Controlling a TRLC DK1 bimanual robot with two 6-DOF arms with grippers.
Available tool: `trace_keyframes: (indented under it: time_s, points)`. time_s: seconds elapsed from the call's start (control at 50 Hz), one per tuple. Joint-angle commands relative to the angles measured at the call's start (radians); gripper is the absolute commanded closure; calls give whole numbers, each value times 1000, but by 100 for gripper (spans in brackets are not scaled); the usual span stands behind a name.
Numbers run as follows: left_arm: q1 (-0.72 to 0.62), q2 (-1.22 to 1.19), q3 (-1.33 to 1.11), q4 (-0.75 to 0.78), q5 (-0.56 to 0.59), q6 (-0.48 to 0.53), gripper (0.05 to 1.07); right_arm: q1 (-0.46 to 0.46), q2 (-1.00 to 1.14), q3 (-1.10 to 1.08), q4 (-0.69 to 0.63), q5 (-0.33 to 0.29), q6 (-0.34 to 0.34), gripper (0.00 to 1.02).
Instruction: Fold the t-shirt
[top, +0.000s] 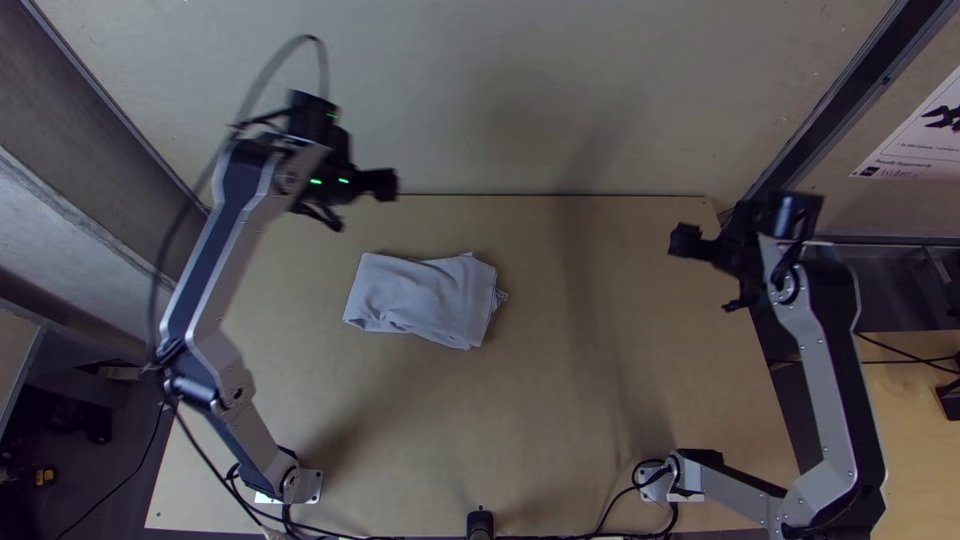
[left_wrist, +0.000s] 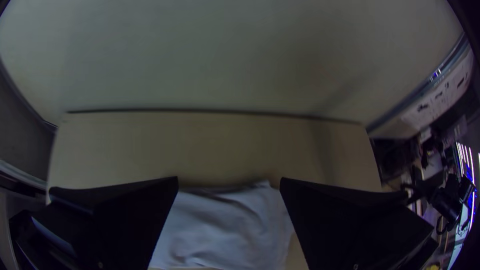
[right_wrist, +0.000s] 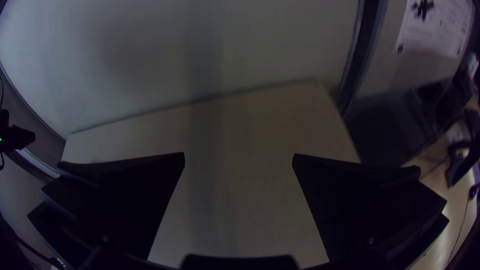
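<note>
Left gripper (left_wrist: 229, 178) open, far left; right gripper (right_wrist: 239, 153) open, far right; fold probably done, arms drawing back.
T-shirt (top: 415, 300) folded compact, left of middle on table (top: 600, 420). Best: keep arms clear, avoid dragging layers.

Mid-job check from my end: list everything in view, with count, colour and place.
T-shirt: 1, pale grey-blue, compactly folded on the table, left of middle
Table: 1, light wood, between the arms
Wall: 1, pale grey, beyond the far edge
Sheet: 1, white, printed, far right
Cables: several, black, mainly by the arm bases
Left arm: 1, silver-grey and black, left
Right arm: 1, silver-grey and black, right
Left pincer: 1, black, open, near the far edge
Right pincer: 1, black, open, far right
</note>
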Motion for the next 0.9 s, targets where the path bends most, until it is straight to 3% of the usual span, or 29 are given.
trace_keyframes:
  time_s: [0.0, 0.12, 0.28, 0.56, 0.74, 0.88]
  points:
    - [91, -100, -32, -14, 2, 71, 10, 13, 28, 131, -5, 23, -99, 4]
    - [203, -186, -47, -14, 3, 122, 10, 22, 30, 226, 3, 26, -168, 4]
    - [316, -308, -90, 7, -4, 160, 10, 11, 4, 312, 9, 29, -165, 4]
    - [394, -655, -426, 272, -72, 260, 10, 2, -101, 349, 15, 31, -198, 4]
    - [387, -899, -704, 378, -104, 318, 10, 1, -185, 278, 35, 31, -203, 4]
    - [390, -1045, -848, 466, -119, 329, 10, 1, -325, 73, 168, 31, -252, 4]
